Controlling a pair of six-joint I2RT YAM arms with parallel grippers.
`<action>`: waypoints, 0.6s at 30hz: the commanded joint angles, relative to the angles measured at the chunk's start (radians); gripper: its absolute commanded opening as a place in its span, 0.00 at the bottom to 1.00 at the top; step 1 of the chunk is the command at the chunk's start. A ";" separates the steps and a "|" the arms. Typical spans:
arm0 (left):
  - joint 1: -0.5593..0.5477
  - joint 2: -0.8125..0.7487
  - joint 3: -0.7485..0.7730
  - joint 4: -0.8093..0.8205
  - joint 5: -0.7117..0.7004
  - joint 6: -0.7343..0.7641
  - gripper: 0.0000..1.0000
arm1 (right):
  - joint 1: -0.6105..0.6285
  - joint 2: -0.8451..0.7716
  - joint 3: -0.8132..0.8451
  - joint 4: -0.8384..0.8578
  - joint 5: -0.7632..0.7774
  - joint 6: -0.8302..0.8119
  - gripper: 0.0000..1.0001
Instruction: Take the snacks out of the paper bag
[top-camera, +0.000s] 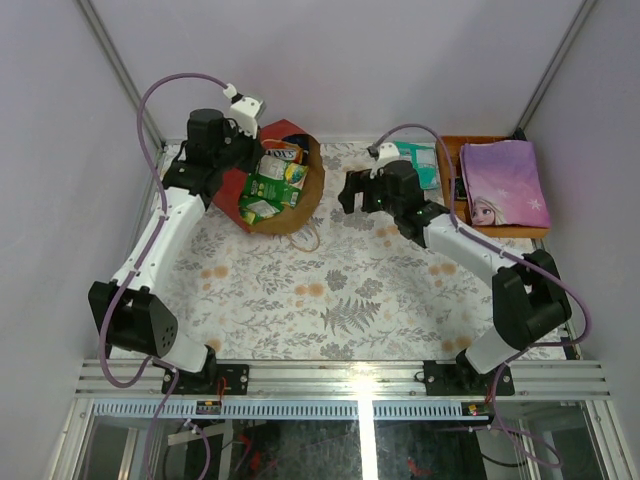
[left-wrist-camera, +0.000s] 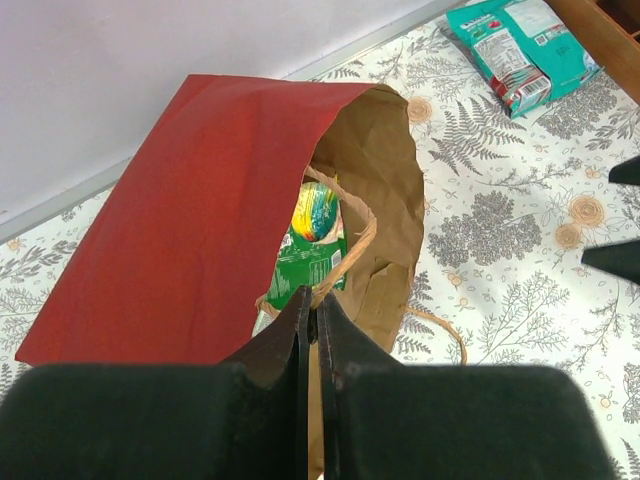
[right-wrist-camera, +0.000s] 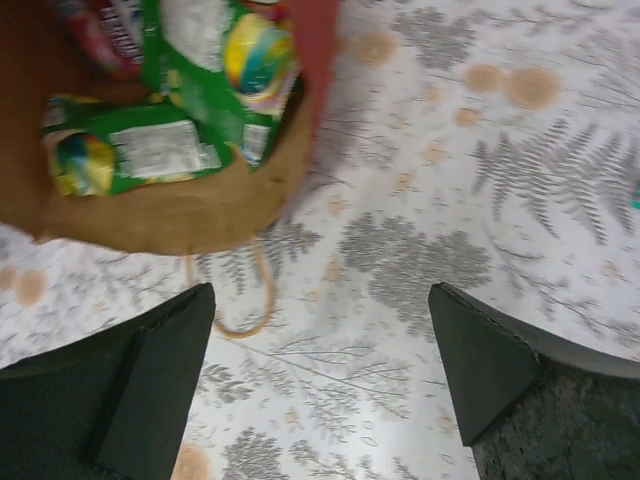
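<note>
**Top external view.** The paper bag (top-camera: 250, 195) lies tilted on the fern-print table (top-camera: 330, 300), its mouth turned toward the right arm. Green packets (top-camera: 272, 185) fill the opening, and a yellow-red packet (top-camera: 285, 152) lies behind them, deeper in the bag. The left gripper (top-camera: 230, 162) meets one of the bag's cord handles. The right gripper (top-camera: 348, 192) hangs just beside the bag's mouth, not touching it. A teal packet (top-camera: 420, 165) lies on the table well apart from the bag, beyond the right gripper. Farther from the bag stands a wooden tray (top-camera: 452, 150) that holds a purple book (top-camera: 505, 180).

**Left wrist view.** The left gripper (left-wrist-camera: 312, 318) is closed, its two fingers pressed together on one of the bag's (left-wrist-camera: 190, 220) twisted cord handles. A green packet (left-wrist-camera: 308, 262) shows inside the mouth. The teal packet (left-wrist-camera: 520, 45) lies beyond the bag's mouth, next to the tray's corner (left-wrist-camera: 600, 30).

**Right wrist view.** The right gripper (right-wrist-camera: 320, 375) is spread wide, with bare table between its fingers. The bag's brown rim (right-wrist-camera: 160, 215) is just beyond the fingers, with green packets (right-wrist-camera: 190, 110) and a red packet (right-wrist-camera: 100, 35) inside. The bag's other cord handle (right-wrist-camera: 250, 310) loops onto the table beside the rim.
</note>
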 joint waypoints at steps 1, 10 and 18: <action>-0.020 -0.051 -0.022 0.056 -0.015 -0.010 0.00 | 0.072 -0.041 -0.049 0.158 -0.107 -0.007 0.95; -0.030 -0.043 -0.038 0.055 -0.037 -0.016 0.00 | 0.094 0.093 -0.047 0.375 -0.264 0.235 0.90; -0.036 -0.056 -0.065 0.059 -0.039 -0.013 0.00 | 0.094 0.181 0.015 0.424 -0.290 0.307 0.89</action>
